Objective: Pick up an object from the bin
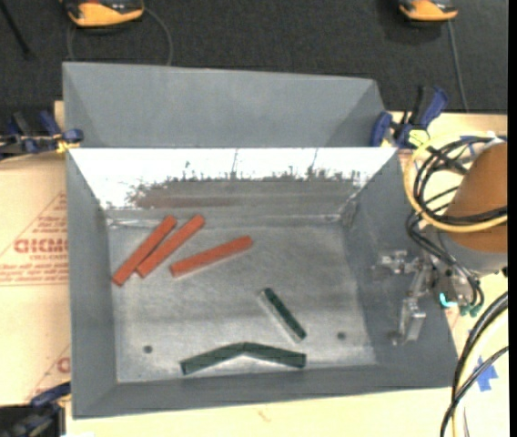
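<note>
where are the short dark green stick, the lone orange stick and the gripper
short dark green stick [283, 313], camera view, middle of its length
lone orange stick [211, 255], camera view, middle of its length
gripper [407, 324], camera view, its lower end

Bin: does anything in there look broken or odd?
The long dark green strip near the front wall looks kinked in the middle, unlike the straight orange sticks; it may be two pieces meeting. Nothing else stands out.
</note>
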### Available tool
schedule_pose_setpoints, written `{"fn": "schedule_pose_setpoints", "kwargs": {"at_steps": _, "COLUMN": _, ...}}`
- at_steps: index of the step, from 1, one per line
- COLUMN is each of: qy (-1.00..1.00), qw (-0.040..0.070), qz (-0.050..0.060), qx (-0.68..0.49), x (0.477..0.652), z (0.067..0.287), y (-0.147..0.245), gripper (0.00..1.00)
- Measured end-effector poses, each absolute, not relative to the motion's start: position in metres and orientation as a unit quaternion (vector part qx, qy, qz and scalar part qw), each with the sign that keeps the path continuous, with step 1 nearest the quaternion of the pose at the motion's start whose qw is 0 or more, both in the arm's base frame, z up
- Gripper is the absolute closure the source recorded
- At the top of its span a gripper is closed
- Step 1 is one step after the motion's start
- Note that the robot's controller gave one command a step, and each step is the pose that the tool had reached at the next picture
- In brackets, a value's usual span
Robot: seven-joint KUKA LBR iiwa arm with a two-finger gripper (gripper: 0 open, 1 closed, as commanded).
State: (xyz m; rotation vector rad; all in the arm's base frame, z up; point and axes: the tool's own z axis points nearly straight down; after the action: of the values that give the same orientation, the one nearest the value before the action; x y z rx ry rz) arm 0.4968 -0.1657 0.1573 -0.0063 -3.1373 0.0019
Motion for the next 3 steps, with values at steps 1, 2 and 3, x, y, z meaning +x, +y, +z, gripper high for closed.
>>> {"fn": "schedule_pose_setpoints", "kwargs": {"at_steps": 1, "qy": -1.000, "qw": -0.001, "qz": 0.001, "qx": 0.001, "x": 0.499, "z": 0.161, "y": -0.165, "gripper": 1.00}}
{"fn": "schedule_pose_setpoints", "kwargs": {"at_steps": 2, "qy": -1.000, "qw": -0.003, "qz": 0.000, "qx": -0.006, "x": 0.517, "z": 0.169, "y": -0.135, "gripper": 1.00}}
{"fn": "schedule_pose_setpoints", "kwargs": {"at_steps": 3, "qy": -1.000, "qw": -0.002, "qz": 0.001, "qx": -0.006, "x": 0.516, "z": 0.168, "y": -0.138, "gripper": 0.00}}
